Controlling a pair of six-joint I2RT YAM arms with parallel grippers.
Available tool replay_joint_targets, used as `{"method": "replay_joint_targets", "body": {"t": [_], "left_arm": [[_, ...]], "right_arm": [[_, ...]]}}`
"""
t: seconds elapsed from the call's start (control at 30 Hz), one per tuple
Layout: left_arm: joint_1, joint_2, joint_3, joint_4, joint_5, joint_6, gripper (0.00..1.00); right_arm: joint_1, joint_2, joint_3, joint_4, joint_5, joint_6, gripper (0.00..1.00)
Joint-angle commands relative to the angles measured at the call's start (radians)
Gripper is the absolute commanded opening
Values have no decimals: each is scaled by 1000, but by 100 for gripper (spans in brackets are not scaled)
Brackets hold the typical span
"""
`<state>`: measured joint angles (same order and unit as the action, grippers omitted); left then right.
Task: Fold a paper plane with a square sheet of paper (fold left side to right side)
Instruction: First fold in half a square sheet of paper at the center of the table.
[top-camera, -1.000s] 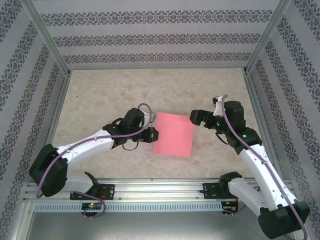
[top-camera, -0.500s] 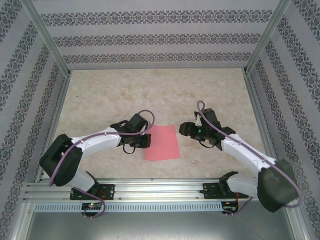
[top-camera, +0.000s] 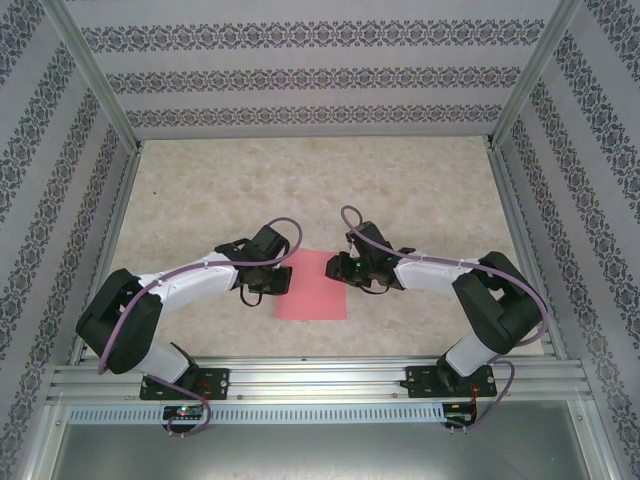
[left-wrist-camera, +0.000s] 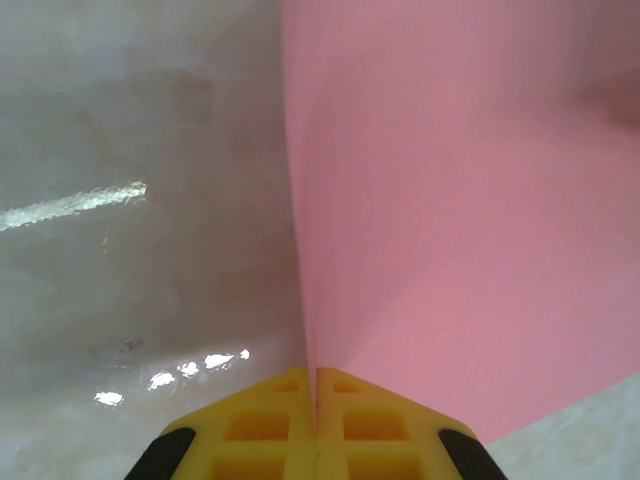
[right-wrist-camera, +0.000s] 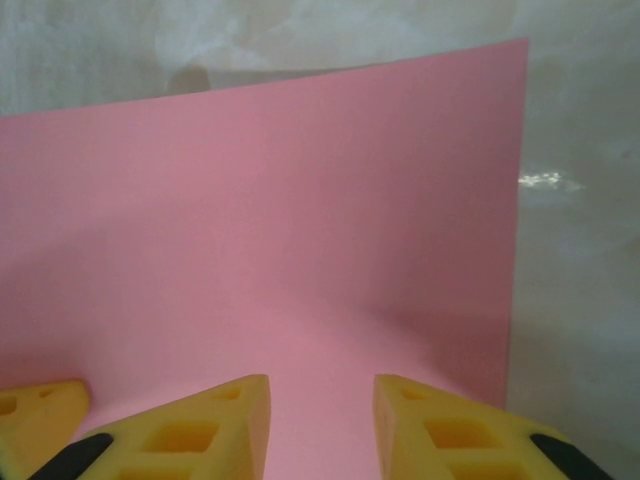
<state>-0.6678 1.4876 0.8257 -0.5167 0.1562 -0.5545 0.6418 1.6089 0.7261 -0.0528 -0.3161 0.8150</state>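
Paper (top-camera: 312, 295) — smooth, salmon-red, straight-edged; table (top-camera: 420, 190) glossy, marbled.

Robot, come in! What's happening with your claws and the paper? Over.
Left claw pinching paper's left edge. Right claw open at right edge. No fold yet. Nothing blocking.

From overhead, the left pincer (top-camera: 284, 283) and right pincer (top-camera: 336, 270) cover the side edges of the square sheet of paper (top-camera: 312, 296). In your left wrist view it runs off top and right — in the right wrist view, off left and bottom.
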Motion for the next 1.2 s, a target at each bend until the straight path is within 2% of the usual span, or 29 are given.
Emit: {"method": "replay_joint_targets", "body": {"t": [0.0, 0.17, 0.63, 0.73, 0.97, 1.17], "left_arm": [[11, -20, 33, -23, -9, 24, 0], [12, -15, 39, 24, 62, 21, 6], [11, -42, -3, 254, 284, -53, 52], [10, -40, -21, 318, 318, -77, 56], [3, -19, -43, 373, 339, -93, 58], [-4, -4, -57, 403, 345, -103, 59]], "right_arm": [[11, 36, 26, 33, 2, 24, 32], [15, 57, 29, -14, 38, 3, 30], [22, 88, 31, -24, 54, -1, 29], [22, 92, 29, -12, 46, 4, 29], [19, 75, 19, 21, 38, 7, 29], [-8, 29, -2, 71, -3, 14, 34]]}}
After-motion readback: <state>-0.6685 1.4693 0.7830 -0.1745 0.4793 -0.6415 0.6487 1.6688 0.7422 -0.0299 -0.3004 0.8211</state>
